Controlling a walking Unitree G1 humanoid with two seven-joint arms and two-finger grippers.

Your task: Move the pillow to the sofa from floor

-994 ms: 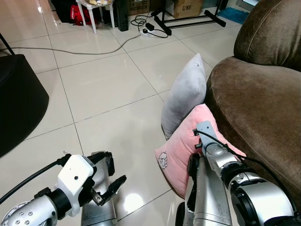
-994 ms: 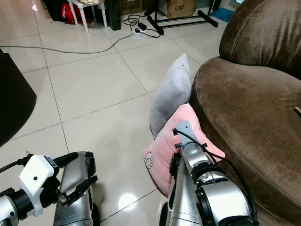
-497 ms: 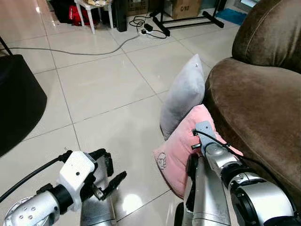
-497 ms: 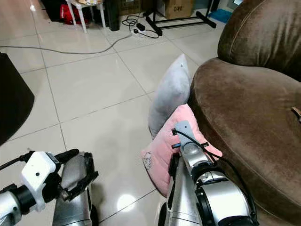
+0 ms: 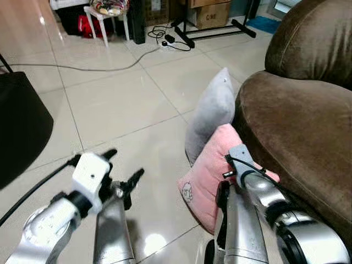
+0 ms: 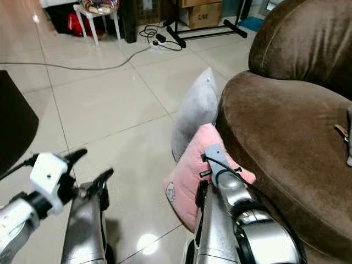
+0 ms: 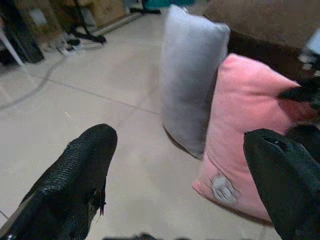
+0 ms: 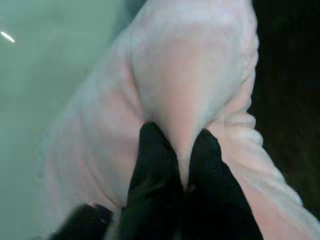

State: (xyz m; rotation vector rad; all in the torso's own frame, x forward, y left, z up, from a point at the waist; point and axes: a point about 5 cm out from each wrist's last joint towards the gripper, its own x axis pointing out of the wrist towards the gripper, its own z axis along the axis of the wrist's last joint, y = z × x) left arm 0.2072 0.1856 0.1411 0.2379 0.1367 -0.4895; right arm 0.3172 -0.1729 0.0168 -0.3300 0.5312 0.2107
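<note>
Left gripper [image 7: 175,165]: risen, fingers apart, facing pink pillow [image 5: 212,170]; right gripper [image 8: 172,150] stays pinched on it, lift pending.

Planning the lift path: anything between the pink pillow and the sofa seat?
Nothing visible. The pink pillow leans against the sofa, pinched by the right gripper. The grey pillow stands beside it, not in the way.

- Right gripper [image 8: 182,162]: both black fingers pinched together on a raised fold of fabric.
- Pink pillow [image 8: 190,85]: fold clamped between the fingers.
- Pale floor [image 8: 45,55] beside the pillow.
</note>
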